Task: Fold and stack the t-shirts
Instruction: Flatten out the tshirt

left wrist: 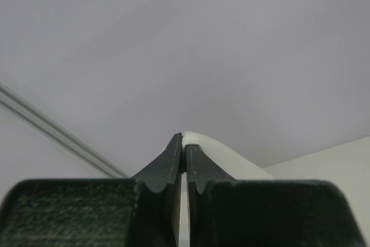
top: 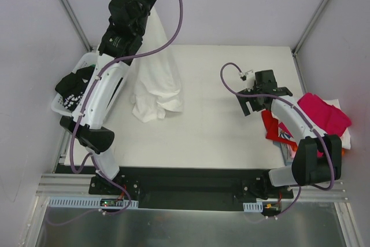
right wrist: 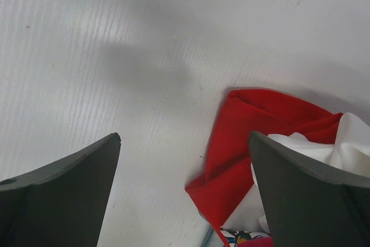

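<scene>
The left hand (left wrist: 183, 148), clenched on the top of the white tee (top: 157, 79), hangs it straight down with its hem bunched on the desk (top: 214, 131), while the released, empty right hand (right wrist: 185, 137) hovers well right of that tee, likely needing a leftward reach.

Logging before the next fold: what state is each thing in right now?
White t-shirt: lifted, hanging, lower end bunched on table.
Left fingers: shut on white t-shirt.
Right fingers: open, empty.
Black t-shirt: crumpled in basket.
Magenta t-shirt: atop right-side pile.
Red t-shirt: rumpled at pile's edge.
</scene>
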